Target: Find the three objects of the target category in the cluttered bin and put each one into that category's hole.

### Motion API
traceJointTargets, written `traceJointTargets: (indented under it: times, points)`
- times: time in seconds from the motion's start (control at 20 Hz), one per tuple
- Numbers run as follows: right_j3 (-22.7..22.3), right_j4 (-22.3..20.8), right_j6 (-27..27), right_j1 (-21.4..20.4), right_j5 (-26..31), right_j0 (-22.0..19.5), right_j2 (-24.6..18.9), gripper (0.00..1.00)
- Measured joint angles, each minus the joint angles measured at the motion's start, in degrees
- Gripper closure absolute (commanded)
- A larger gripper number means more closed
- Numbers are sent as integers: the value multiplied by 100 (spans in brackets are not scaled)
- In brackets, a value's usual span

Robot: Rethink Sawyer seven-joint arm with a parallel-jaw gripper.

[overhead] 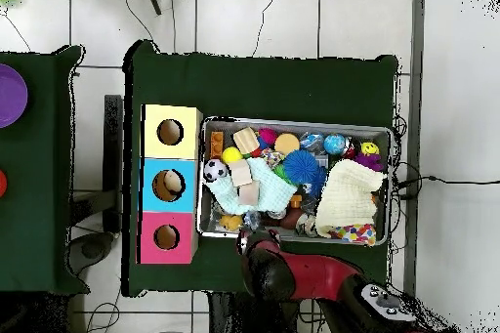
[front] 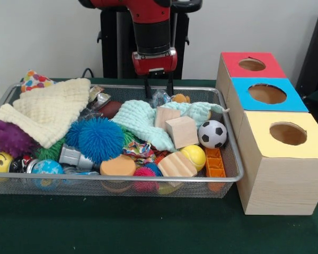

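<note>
You are in the search step: your gripper (front: 158,87) hangs with fingers spread and empty over the bin's (front: 230,153) far rim, so next drop onto a candidate such as the wooden cube (front: 182,132) mid-bin, well short of the holes.

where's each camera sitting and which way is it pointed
Front view: sits across the table facing the robot, looking at the wire bin and boxes; the red arm and claw come down from the top.
Overhead view: sits above, looking straight down; the arm enters from the bottom.
Shared: the bin, soccer ball, yellow-topped box.
</note>
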State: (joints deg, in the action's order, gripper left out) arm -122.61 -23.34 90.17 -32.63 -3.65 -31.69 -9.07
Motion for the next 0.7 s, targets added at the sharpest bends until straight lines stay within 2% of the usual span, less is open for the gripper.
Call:
traceJointTargets:
  times: [0.4,0.7]
  points:
    - [42,-165,0,-5,-21,35,-4,0]
    - [159,-315,0,61,-32,239,7,0]
